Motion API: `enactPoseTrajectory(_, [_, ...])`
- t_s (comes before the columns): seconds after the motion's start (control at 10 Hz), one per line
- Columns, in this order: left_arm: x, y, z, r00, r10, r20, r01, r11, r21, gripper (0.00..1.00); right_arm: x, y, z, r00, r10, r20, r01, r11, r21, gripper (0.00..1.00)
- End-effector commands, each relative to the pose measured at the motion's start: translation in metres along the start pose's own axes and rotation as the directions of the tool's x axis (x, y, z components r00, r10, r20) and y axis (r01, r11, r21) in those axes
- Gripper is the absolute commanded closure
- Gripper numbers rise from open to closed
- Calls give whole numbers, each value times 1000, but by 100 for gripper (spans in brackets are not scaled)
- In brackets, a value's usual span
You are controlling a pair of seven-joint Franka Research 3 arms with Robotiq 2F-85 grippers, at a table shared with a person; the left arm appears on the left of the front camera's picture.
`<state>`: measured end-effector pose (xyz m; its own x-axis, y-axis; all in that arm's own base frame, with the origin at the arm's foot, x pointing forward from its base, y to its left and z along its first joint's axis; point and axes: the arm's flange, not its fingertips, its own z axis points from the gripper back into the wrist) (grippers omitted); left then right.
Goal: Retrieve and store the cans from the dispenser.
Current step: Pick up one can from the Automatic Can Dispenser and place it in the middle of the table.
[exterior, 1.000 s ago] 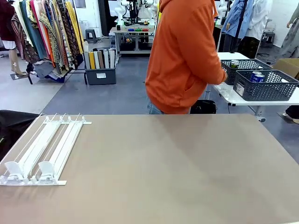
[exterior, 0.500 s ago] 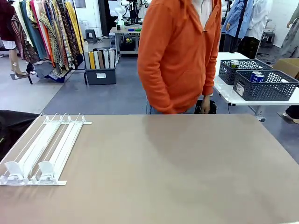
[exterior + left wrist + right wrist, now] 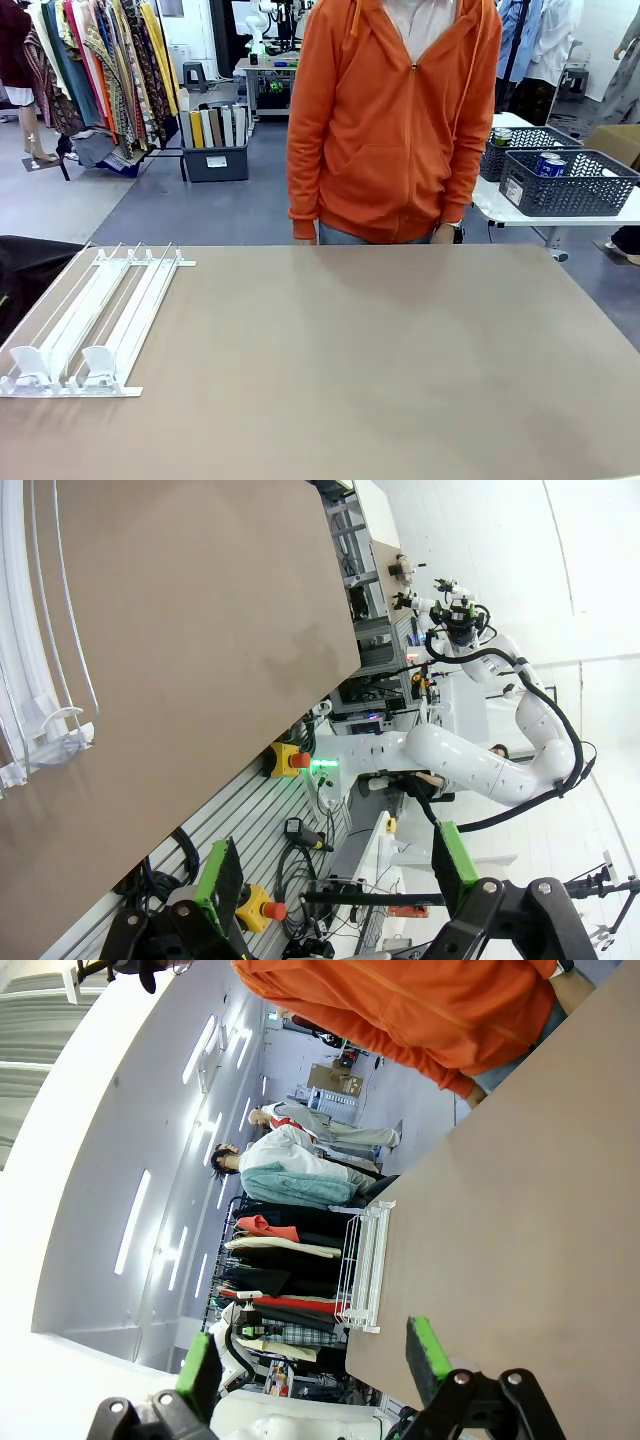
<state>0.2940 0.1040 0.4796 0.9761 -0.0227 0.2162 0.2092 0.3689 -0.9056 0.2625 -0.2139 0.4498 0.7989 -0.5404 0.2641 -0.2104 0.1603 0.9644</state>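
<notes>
The white dispenser (image 3: 95,320) lies flat at the table's left, and its lanes hold nothing. It also appears at the edge of the left wrist view (image 3: 40,680) and in the right wrist view (image 3: 365,1265). Three cans (image 3: 548,164) (image 3: 501,136) stand in dark mesh baskets on a side table at the far right, off the main table. My left gripper (image 3: 335,875) is open, off the table's edge, with nothing between its green pads. My right gripper (image 3: 312,1360) is open too, hovering beside the table with nothing held.
A person in an orange hoodie (image 3: 395,120) stands at the far edge of the brown table (image 3: 380,380), facing it with arms down. Two dark grey mesh baskets (image 3: 570,185) sit on the white side table behind the person's side.
The person has turned away from the side table with the baskets and now faces the main table squarely. Nothing on the table has moved.
</notes>
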Motion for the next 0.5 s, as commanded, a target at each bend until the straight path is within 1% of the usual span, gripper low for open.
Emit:
enactPoseTrajectory(0.0, [1, -4, 0, 1000, -3, 6, 3, 1000, -14, 0, 3, 4, -2, 1000, 1, 14, -1, 1000, 20, 0])
enactPoseTrajectory(0.4, [1, -4, 0, 1000, -3, 6, 3, 1000, -14, 0, 3, 4, -2, 1000, 1, 14, -1, 1000, 20, 0])
